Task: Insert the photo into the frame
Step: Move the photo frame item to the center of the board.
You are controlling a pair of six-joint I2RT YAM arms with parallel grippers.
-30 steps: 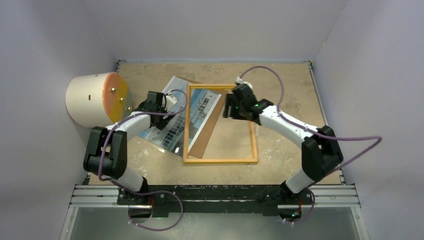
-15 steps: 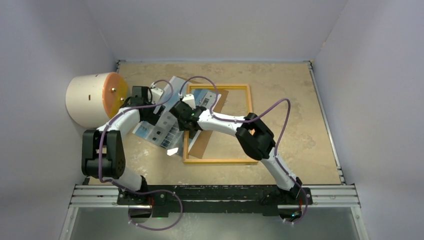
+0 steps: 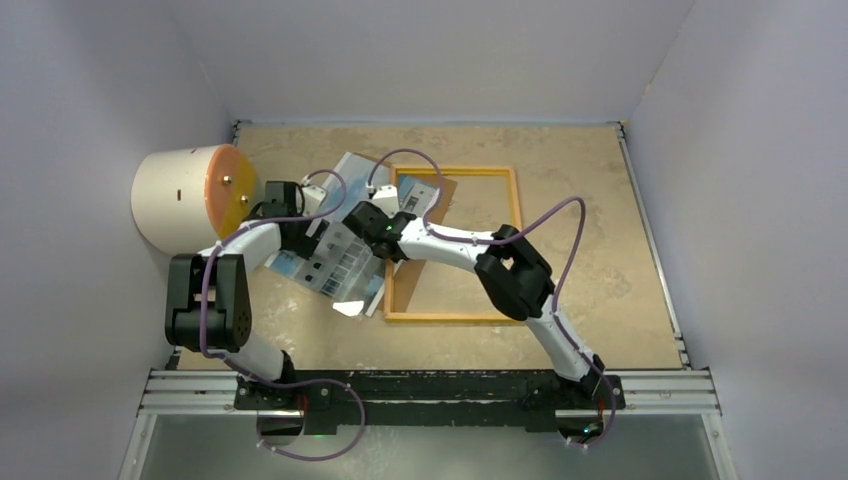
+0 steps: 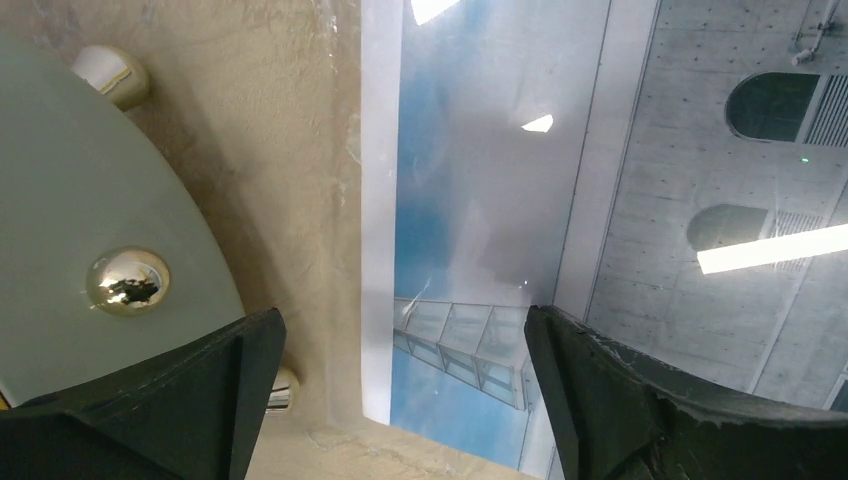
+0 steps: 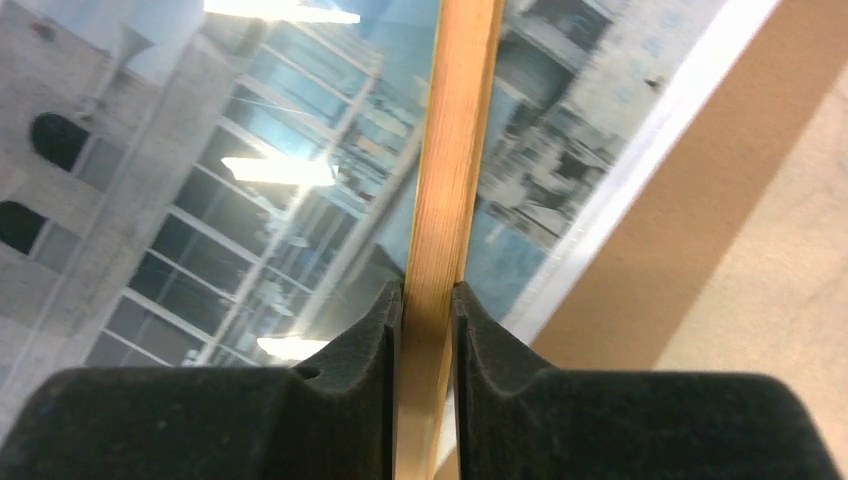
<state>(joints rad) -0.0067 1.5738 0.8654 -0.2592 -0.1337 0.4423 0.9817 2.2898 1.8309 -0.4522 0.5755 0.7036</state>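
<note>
The frame (image 3: pixel 452 318) lies flat with its light wood side up, right of centre in the top view. My right gripper (image 3: pixel 386 243) is shut on the frame's left rail; in the right wrist view the wooden rail (image 5: pixel 452 150) sits clamped between the two pads of the gripper (image 5: pixel 428 295). The photo (image 3: pixel 335 262), a glossy print of a white building and blue sky, lies tilted left of the frame, partly under that rail (image 5: pixel 250 150). My left gripper (image 3: pixel 300 228) is open and empty over the photo's left part (image 4: pixel 480 200); its jaws (image 4: pixel 400 330) straddle the white border.
A brown backing board (image 3: pixel 447 192) lies under the photo, showing inside the frame and in the right wrist view (image 5: pixel 740 170). A big cream cylinder with an orange face and brass knobs (image 3: pixel 185 200) stands at the left wall, close to my left gripper (image 4: pixel 90 230). Walls surround the table.
My right gripper went from the frame's top right across to its left rail, shut on it, and has dragged the frame to the right. My left gripper shifted slightly left over the photo.
</note>
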